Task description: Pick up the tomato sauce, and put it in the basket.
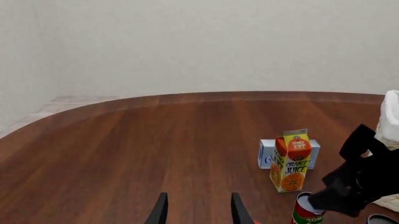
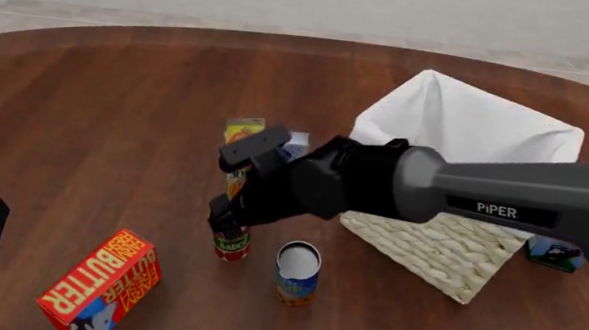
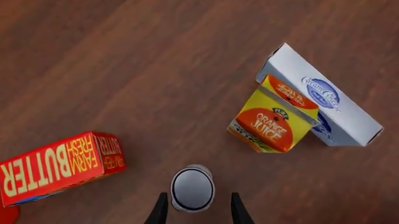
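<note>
Dark reddish wood covered the round table point(image 2: 113, 113), with a pale wall behind its far edge. Near the middle, the tomato sauce point(image 2: 231, 245) stood upright, its silver-white top seen from above between the fingertips of the right gripper point(image 3: 194, 210). That gripper's fingers stood spread on either side of the can, not visibly pressed against it, so nothing was grasped. Just to the right of the tomato sauce stood a blue-and-orange can point(image 2: 298, 274), slightly nearer. Beyond them, an orange juice carton point(image 3: 273, 115) stood upright, with a white and blue cream cheese box point(image 3: 324, 98) just behind it. A red butter box point(image 2: 101, 283) lay at the near left. The basket point(image 2: 450, 247), pale wicker with a white cloth lining, sat to the right, well apart from the tomato sauce, partly hidden by the right arm. The left gripper point(image 1: 196, 210) hung over bare wood at the near left, fingers parted and empty.
</note>
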`<state>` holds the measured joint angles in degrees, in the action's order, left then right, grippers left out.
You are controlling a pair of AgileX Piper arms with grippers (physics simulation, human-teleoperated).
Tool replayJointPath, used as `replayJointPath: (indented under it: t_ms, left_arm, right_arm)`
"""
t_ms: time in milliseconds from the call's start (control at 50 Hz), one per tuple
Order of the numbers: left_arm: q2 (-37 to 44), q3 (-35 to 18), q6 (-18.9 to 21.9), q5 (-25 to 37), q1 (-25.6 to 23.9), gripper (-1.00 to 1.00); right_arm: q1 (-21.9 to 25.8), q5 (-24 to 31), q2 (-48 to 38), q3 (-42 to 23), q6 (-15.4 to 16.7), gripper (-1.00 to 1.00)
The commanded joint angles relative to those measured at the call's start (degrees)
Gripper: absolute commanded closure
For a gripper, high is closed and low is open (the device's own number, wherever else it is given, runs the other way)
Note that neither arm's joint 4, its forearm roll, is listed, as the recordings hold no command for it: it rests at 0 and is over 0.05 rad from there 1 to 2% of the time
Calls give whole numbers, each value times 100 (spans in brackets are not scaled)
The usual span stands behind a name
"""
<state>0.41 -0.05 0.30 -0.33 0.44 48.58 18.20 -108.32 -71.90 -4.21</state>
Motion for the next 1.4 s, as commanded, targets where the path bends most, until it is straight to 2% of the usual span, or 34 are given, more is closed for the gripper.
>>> replayJointPath:
  t_ms: [20,700,920,940,1200,1400]
  left_arm:
    - [1,0,0,0,0,-100]
    - [0,0,1,0,0,-100]
    - [0,0,1,0,1,-100]
    - [1,0,0,0,0,-100]
    - [0,0,-1,0,1,-100]
    - [-1,0,-1,0,-1,-100]
  right_arm:
    - [13,-106,-220,30,-90,-100]
    - [146,-129,-678,15,-311,-100]
    - [111,-153,-669,20,-229,-100]
    - [130,-160,-614,22,-214,100]
    - [188,-233,-359,172,-115,100]
    - [195,-26,29,249,-66,100]
